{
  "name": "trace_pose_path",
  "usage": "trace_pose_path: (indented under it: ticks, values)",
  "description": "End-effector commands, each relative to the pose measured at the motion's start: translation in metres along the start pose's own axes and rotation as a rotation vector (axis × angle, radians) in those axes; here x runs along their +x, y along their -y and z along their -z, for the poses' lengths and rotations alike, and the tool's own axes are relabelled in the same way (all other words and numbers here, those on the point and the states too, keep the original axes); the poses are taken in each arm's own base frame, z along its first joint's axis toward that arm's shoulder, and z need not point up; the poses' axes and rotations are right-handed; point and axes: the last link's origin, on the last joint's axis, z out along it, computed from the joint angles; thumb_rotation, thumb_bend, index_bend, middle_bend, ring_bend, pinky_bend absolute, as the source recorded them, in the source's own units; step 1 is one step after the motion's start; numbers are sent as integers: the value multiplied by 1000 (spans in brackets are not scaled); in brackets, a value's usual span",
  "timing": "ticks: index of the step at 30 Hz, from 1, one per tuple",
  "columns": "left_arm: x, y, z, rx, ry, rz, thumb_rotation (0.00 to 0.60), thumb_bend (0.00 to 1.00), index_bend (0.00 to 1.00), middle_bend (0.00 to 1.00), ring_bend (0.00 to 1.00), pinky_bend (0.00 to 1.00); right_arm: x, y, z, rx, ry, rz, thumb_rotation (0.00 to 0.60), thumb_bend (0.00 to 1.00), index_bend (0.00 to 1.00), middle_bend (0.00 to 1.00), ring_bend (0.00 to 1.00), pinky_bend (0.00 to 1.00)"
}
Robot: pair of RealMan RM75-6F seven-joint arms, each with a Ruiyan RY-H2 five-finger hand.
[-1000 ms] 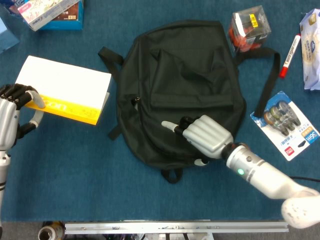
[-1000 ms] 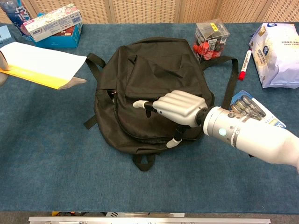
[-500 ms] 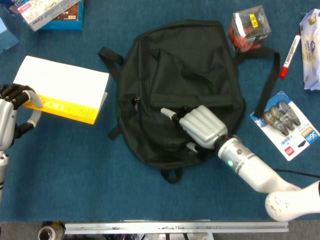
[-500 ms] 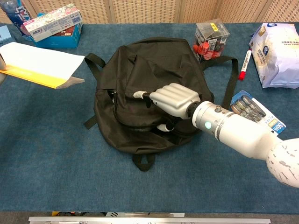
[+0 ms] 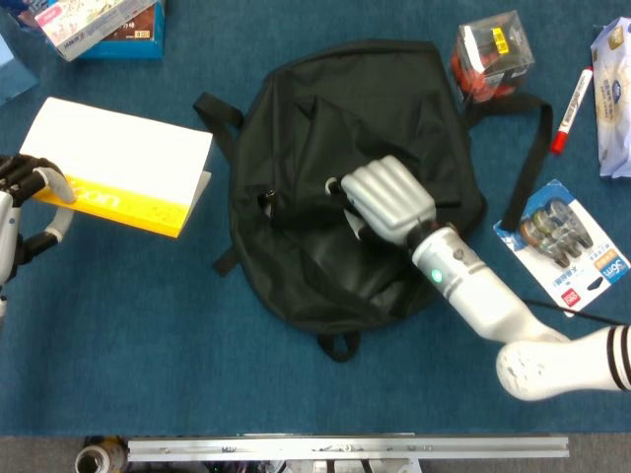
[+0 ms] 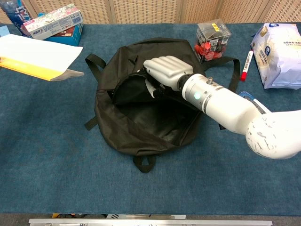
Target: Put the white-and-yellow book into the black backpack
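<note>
Right hand (image 6: pixel 165 69) grips the black fabric backpack (image 6: pixel 141 132) flap up, exposing the opening, so left hand (image 5: pixel 22 192), clasping the flat white-and-yellow book (image 5: pixel 123 163), can insert it.

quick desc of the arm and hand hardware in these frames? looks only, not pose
Right hand: silver-grey shell, dark inner parts, pale tips on the fingers. Its wrist is a silver cylinder with a small green light, running into a glossy white arm with black bands near the elbow. Left hand, at the frame edge: black fingers, silver-grey palm.
</note>
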Motion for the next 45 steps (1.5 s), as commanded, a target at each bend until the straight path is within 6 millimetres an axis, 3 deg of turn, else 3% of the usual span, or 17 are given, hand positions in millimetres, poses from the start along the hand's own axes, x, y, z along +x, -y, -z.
trace_pose_path:
  ticks: [1, 12, 20, 34, 45]
  values:
    - [3, 1, -3, -17, 8, 8, 600, 346, 651, 558, 444, 451, 12, 2, -10, -16, -22, -41, 600, 810, 567, 590, 647, 893]
    - [6, 7, -3, -31, 69, 50, 600, 346, 652, 560, 444, 451, 35, -5, -27, -85, -76, -146, 600, 957, 637, 644, 721, 966]
    - [8, 5, -4, -64, 99, 96, 600, 346, 653, 563, 444, 451, 52, -5, -37, -116, -148, -244, 600, 965, 644, 654, 749, 983]
    - [14, -7, -11, -121, 119, 194, 600, 346, 654, 566, 444, 451, 82, 19, -59, -131, -271, -374, 600, 965, 644, 658, 765, 992]
    - [2, -26, -19, -187, 172, 273, 600, 346, 654, 566, 444, 451, 99, 35, -69, -119, -326, -486, 600, 965, 644, 658, 766, 992]
